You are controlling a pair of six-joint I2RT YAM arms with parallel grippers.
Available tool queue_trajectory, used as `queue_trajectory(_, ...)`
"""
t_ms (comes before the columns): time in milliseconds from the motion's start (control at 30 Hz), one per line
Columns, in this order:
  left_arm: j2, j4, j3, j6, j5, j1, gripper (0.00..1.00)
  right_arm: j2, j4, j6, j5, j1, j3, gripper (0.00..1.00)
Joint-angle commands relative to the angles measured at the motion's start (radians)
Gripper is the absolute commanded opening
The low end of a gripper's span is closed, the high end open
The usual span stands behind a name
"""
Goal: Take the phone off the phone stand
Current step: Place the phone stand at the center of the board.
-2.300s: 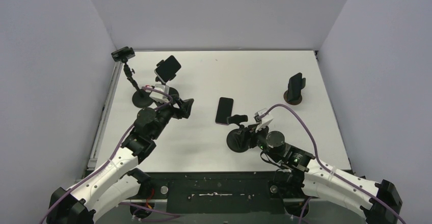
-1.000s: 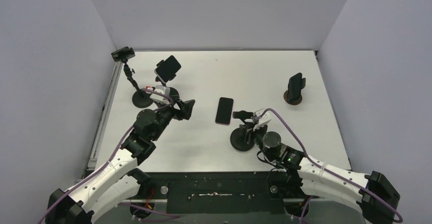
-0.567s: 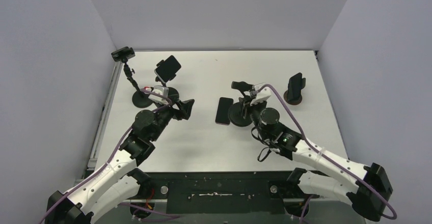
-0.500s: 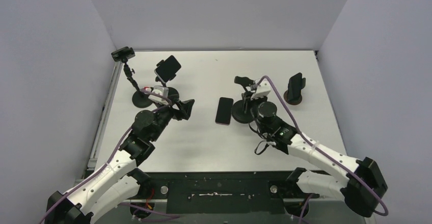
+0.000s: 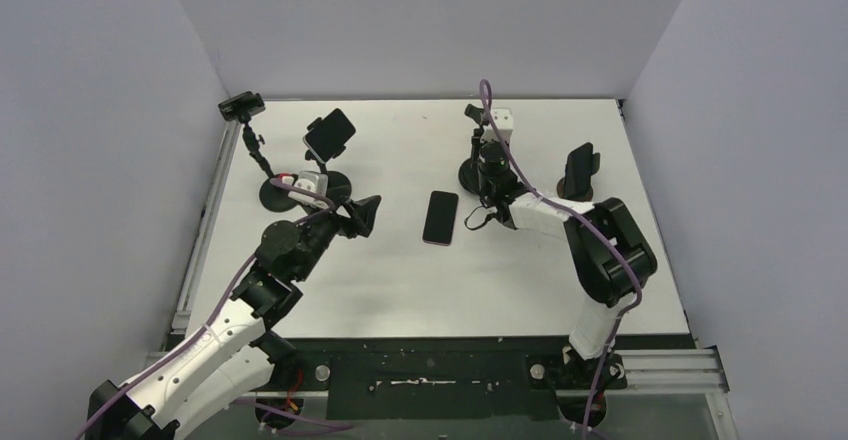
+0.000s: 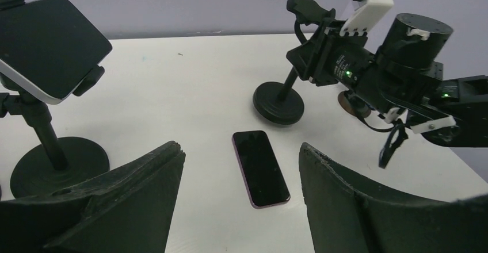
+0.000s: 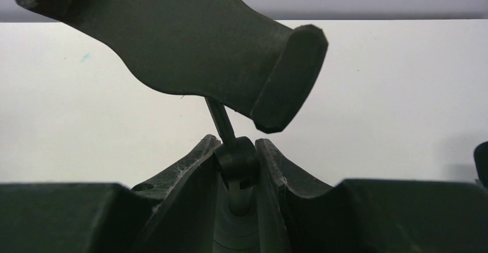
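Gripping the empty phone stand point(image 6: 278, 104) by its stem is the right gripper point(image 7: 236, 162); the left gripper point(image 6: 241, 150) is hanging open mid-tabletop.

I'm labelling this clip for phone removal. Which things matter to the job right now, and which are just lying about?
Job:
right pincer, shut on the empty stand
flat phone lying beside it

Lying about:
left phone, mounted
right phone, mounted
bare stand at far left
left pincer, open, idle

Robot lab — plain white enclosure walls point(image 5: 100, 110), white table point(image 5: 400, 290)
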Motion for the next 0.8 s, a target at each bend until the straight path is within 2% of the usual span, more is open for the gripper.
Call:
queue_trajectory(0, -0.018, 0.049, -0.001, 0.023, -0.028, -0.007, 0.70, 0.091, 0.226, -0.012, 0.000, -0.027, 0.134, 0.00)
queue_trajectory(233, 0.003, 0.049, 0.003, 0.025, -0.028, -0.007, 0.71, 0.219, 0.211, 0.001, -0.038, -0.046, 0.243, 0.00)
queue_trajectory(433, 0.000, 0.051, 0.003, 0.022, -0.029, -0.006, 0.71, 0.233, 0.178, 0.032, -0.082, -0.045, 0.223, 0.00)
queue_trajectory(467, -0.002, 0.052, 0.004, 0.022, -0.027, -0.007, 0.70, 0.232, 0.170, 0.039, -0.087, -0.045, 0.217, 0.03)
queue_trajectory(567, -0.006, 0.051, 0.004, 0.023, -0.025, -0.007, 0.70, 0.218, 0.150, 0.053, -0.098, -0.043, 0.196, 0.30)
queue_trajectory(600, -0.010, 0.050, 0.004, 0.022, -0.025, -0.007, 0.70, 0.211, 0.149, 0.054, -0.100, -0.043, 0.188, 0.36)
queue_trajectory(767, -0.023, 0.046, 0.005, 0.024, -0.031, -0.007, 0.71, 0.156, 0.132, 0.052, -0.105, -0.042, 0.150, 0.57)
